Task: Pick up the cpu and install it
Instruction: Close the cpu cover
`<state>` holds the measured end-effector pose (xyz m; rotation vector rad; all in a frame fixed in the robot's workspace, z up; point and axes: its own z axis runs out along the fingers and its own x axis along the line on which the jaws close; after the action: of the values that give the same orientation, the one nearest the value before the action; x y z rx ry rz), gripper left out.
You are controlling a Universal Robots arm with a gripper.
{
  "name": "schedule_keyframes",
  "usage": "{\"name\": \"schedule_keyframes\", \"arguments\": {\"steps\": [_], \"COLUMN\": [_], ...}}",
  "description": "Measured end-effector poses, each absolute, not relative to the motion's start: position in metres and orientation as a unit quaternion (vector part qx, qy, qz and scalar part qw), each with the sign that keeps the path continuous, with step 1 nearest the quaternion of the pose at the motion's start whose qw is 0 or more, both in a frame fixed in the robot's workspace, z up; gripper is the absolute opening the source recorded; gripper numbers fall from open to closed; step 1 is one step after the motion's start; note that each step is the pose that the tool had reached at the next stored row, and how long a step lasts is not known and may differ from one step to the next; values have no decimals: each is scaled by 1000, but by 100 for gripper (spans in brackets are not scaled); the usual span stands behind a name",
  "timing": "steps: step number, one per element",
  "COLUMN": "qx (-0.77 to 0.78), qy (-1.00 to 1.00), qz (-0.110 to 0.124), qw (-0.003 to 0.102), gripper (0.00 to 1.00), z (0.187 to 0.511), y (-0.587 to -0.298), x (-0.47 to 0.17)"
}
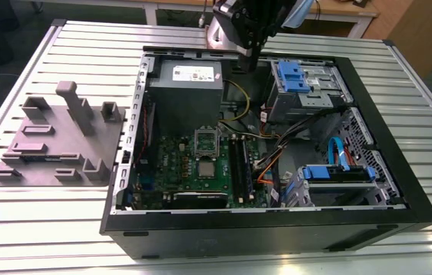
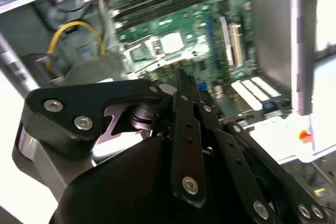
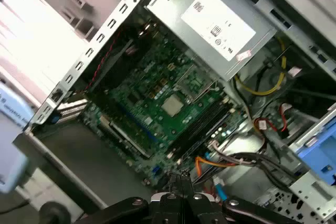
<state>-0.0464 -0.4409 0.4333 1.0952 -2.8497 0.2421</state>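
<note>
Gripper state: black two-finger gripper [image 1: 252,59] has its fingers drawn together, the fingertips [image 3: 177,188] meeting in the first wrist view; nothing is held between them.
Gripper place: it hangs above the open black computer case [image 1: 277,232], near the labelled end of the tall grey metal box with a white label [image 1: 189,100], on the exterior view's right of that end.
Direction to cpu: from the fingertips, the small flat square cpu with a silvery-grey metal top [image 1: 206,167] lies past the grey box's opposite, unlabelled end and lower down, well apart from the gripper.
Arm: one arm only, so no question of which is nearer.
Cpu place: it lies on the green circuit board [image 1: 172,163], out from the grey box's unlabelled end. The metal-framed socket opening [image 1: 207,139] sits between the cpu and the box, just beside the cpu.
Cpu seating: I cannot tell whether it rests loose on the board or sits in a recess.
Cpu facing: metal top upward, lying level with the board.
Cpu axis: square, so no long axis. Its edges run in line with the long black memory sticks [image 1: 238,163], which lie just beside it on the exterior view's right and run away from the grey box.
Clearance, as a judgement: nothing stands over the cpu's top. The socket frame and the memory sticks flank two of its sides closely.
</note>
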Motion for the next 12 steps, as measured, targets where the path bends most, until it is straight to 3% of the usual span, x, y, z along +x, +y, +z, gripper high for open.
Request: {"name": "schedule_keyframes", "arguments": {"steps": [1, 6, 12], "qx": [359, 359, 359], "qy": [-932, -933, -933], "qz": [45, 2, 3], "qw": [26, 10, 10], "gripper": [10, 10, 10], "z": [433, 433, 433], "y": [-441, -441, -441], "x": [-46, -46, -46]}}
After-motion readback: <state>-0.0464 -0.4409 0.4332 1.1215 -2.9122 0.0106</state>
